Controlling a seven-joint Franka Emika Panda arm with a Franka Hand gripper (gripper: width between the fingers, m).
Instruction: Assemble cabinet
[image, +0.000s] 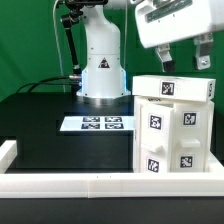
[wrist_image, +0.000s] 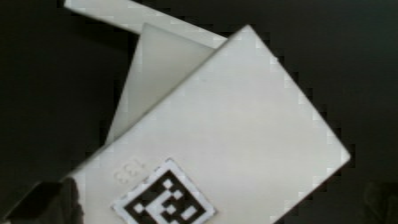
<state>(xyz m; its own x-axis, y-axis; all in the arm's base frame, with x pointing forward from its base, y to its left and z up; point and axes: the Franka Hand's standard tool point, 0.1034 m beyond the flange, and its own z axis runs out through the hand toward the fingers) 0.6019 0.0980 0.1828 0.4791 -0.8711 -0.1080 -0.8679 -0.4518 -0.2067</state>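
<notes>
Above the cabinet (image: 175, 128), at two o'clock in the exterior view, the gripper (image: 184, 62) hangs with its fingers spread, holding nothing. The cabinet lies straight toward six o'clock from it, and the top panel (image: 175, 88) runs nine-to-three.

Stands with base (image: 100, 62) at the bench's far edge; holds gripper (image: 184, 60) high toward the edge on the exterior view's right, fingers (image: 166, 57) down, spread apart, empty.
</notes>
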